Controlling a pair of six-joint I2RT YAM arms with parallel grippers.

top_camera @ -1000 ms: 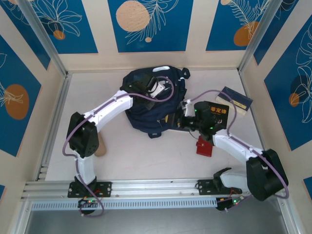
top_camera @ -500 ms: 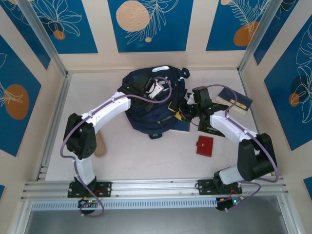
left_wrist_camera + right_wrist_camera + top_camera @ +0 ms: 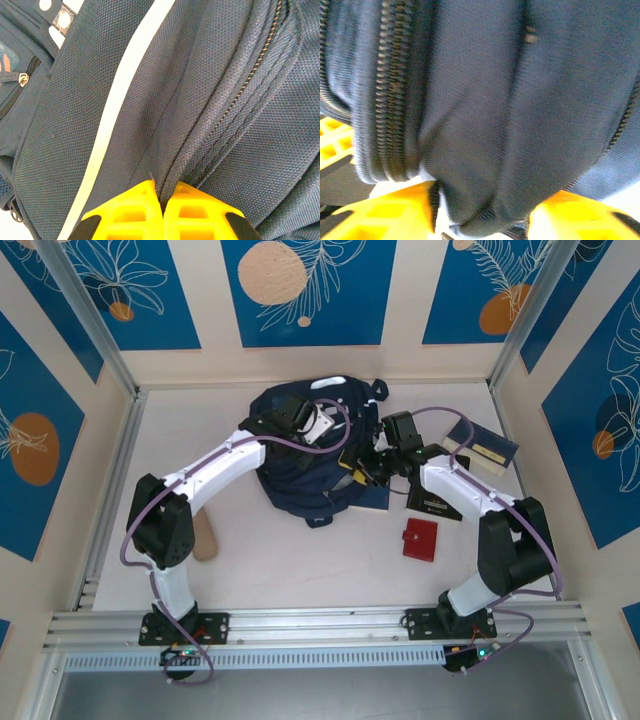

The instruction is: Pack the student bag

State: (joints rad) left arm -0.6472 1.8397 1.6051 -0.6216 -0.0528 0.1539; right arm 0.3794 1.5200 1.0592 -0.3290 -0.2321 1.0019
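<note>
The bag (image 3: 300, 480) lies at the far middle of the desk (image 3: 300, 565). My left end effector (image 3: 162, 194) is clenched on a fabric fold atop the bag. My right end effector (image 3: 482, 212) grasps bunched fabric at the bag's right edge.

The right arm's swung up and left, so the right end effector (image 3: 357, 468) is now up against the right edge of the student bag (image 3: 300, 480) with a fold of fabric between its fingers. The red wallet (image 3: 419, 538) it was half covering on the desk (image 3: 300, 565) is out in the open now.
</note>
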